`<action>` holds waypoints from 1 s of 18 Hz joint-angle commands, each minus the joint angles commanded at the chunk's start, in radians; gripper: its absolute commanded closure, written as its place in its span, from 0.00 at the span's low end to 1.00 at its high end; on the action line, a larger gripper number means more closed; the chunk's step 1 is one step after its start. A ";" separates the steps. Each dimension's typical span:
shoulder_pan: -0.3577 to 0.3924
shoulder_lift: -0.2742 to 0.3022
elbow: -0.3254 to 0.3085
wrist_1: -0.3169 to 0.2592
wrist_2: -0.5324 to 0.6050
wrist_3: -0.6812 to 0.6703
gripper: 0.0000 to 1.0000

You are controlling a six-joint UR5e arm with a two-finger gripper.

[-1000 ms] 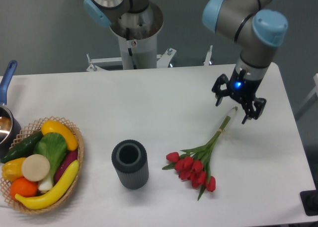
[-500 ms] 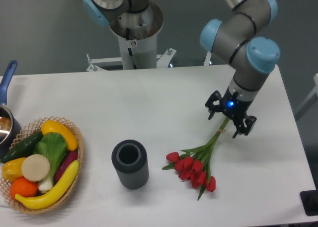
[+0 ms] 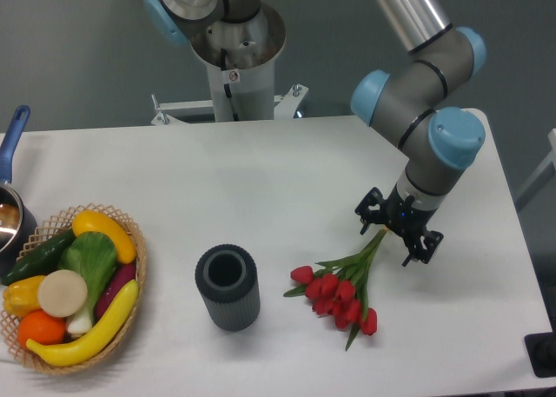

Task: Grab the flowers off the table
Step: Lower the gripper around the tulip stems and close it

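The gripper [image 3: 398,238] is held low over the stem end of the flowers [image 3: 340,288], its two fingers spread wide and lined up above the thin green stems, still too high for a closing to catch them between the pads. Nothing is gripped yet. The tulip bunch lies flat on the table [image 3: 287,171], its red buds fanned out below and to the left of the claw, the stems running up beneath the open jaws. The bound stems seem chosen as the narrowest, firmest part. A dark ribbed cylinder [image 3: 228,287] stands further left of the claw, well apart.
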 joint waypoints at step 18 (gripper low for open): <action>-0.026 -0.009 -0.037 0.026 0.044 -0.012 0.19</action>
